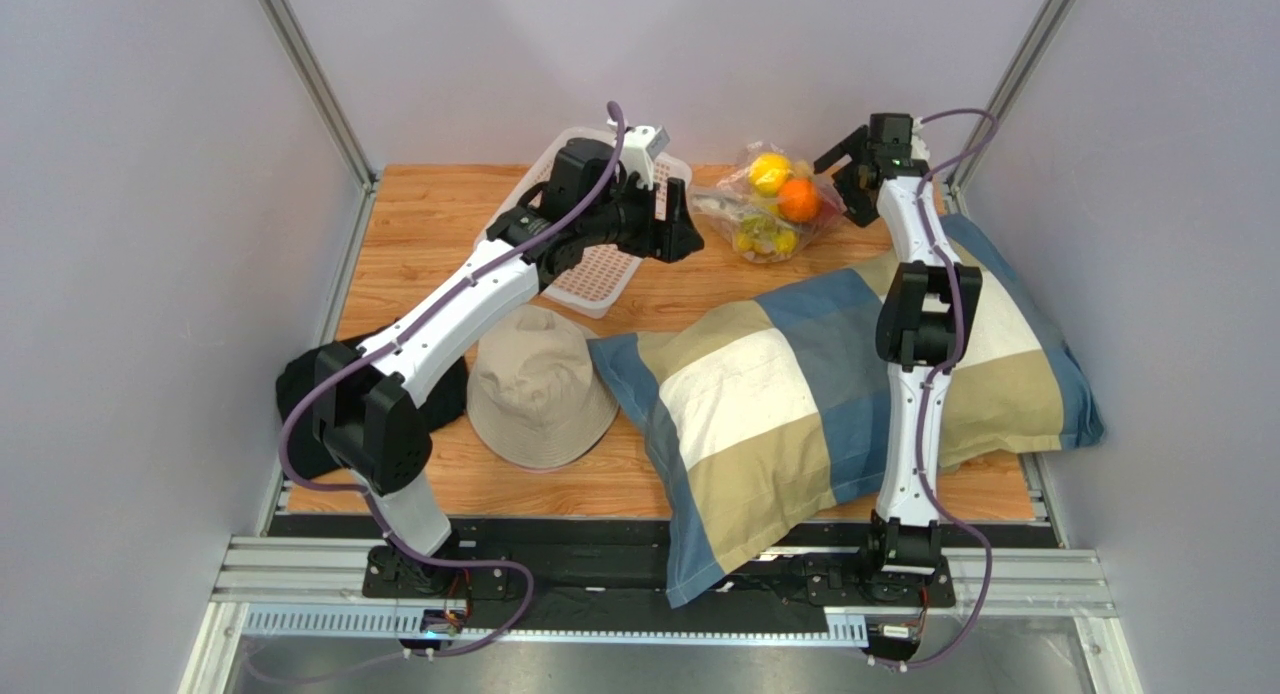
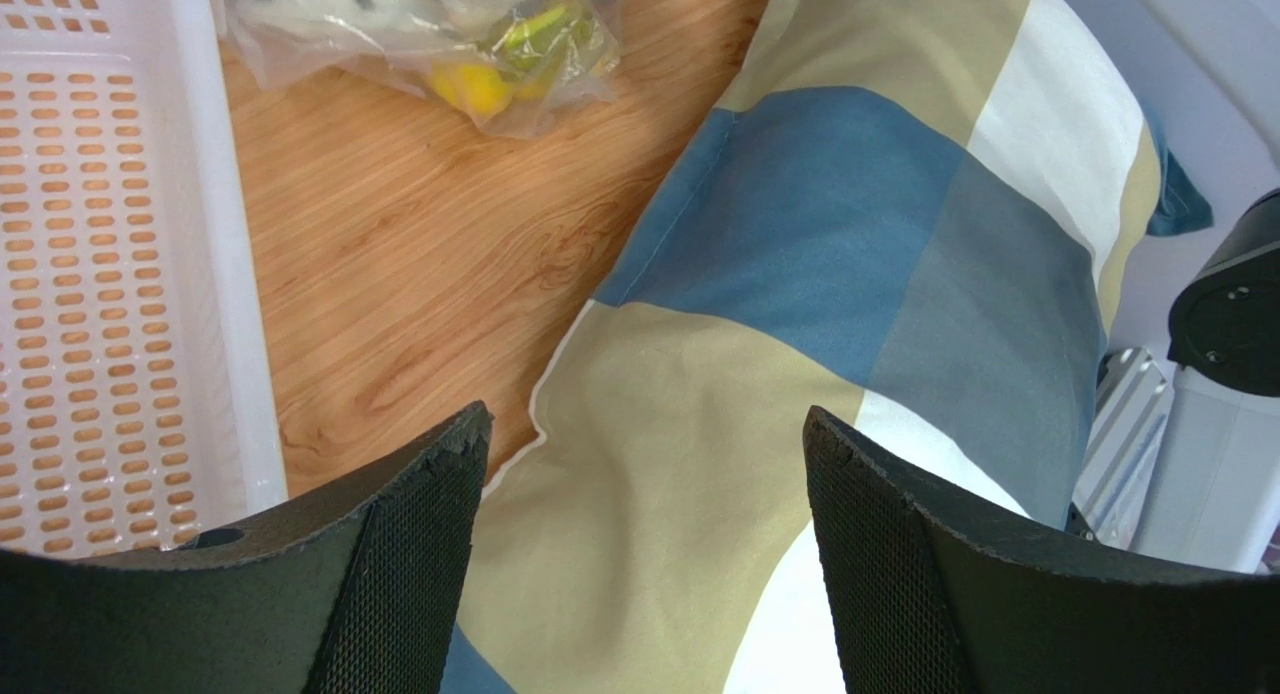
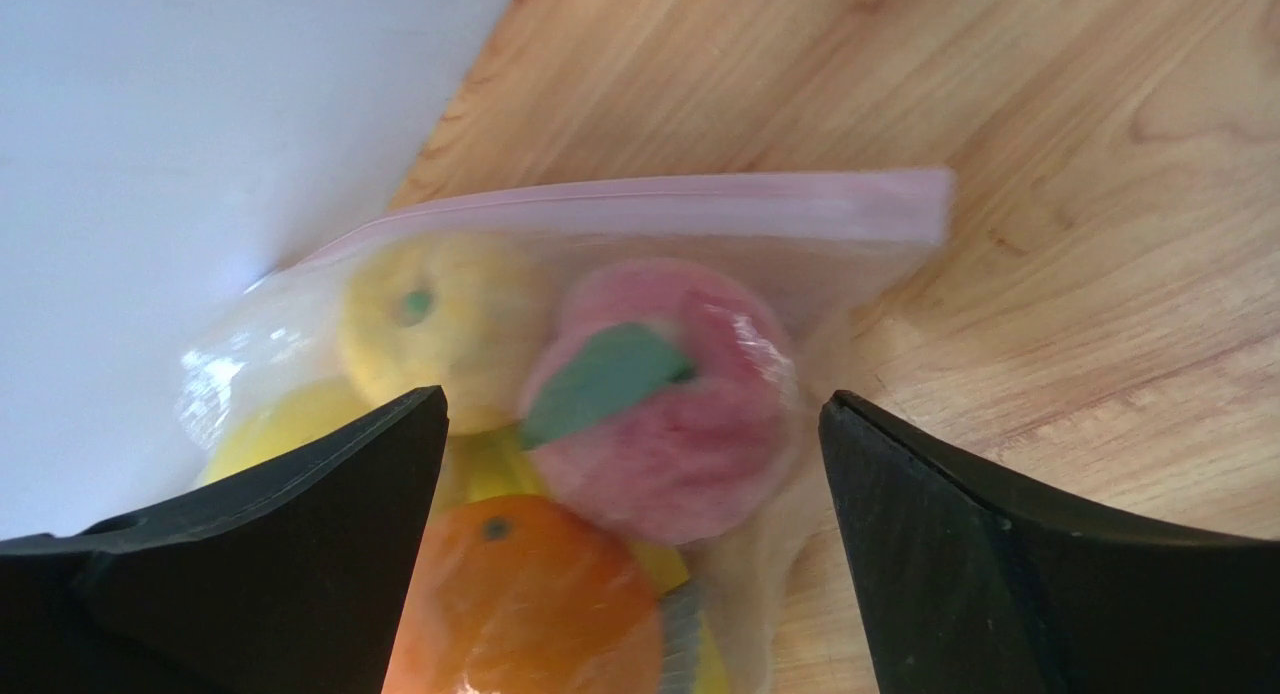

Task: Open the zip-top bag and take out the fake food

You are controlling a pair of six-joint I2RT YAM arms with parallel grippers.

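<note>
Item: zip-top bag [image 1: 769, 202], clear, lying at the far edge of the table [image 1: 436, 229], near the back wall, between the white mesh basket [image 1: 601, 282] and the right arm; zip strip [image 3: 676, 207] appears sealed. Contents: fake food, all inside, namely an orange [image 1: 798, 199], yellow fruits [image 3: 436, 319], a pink fruit [image 3: 661, 402]. Right gripper [image 3: 631, 406]: jaws spread wide, empty, hovering over the bag's filled body, not its zip edge. Left gripper [image 2: 646, 421]: jaws likewise apart, holding nothing, above the checked pillow [image 1: 842, 379] edge, well short of the bag. Hazards, as judged: closing here would likely pinch fruit through the film, not the strip; thin plastic may slide or crumple towards the wall; one-sided pull would probably drag the whole bag; the pillow corner may foul the left approach.
</note>
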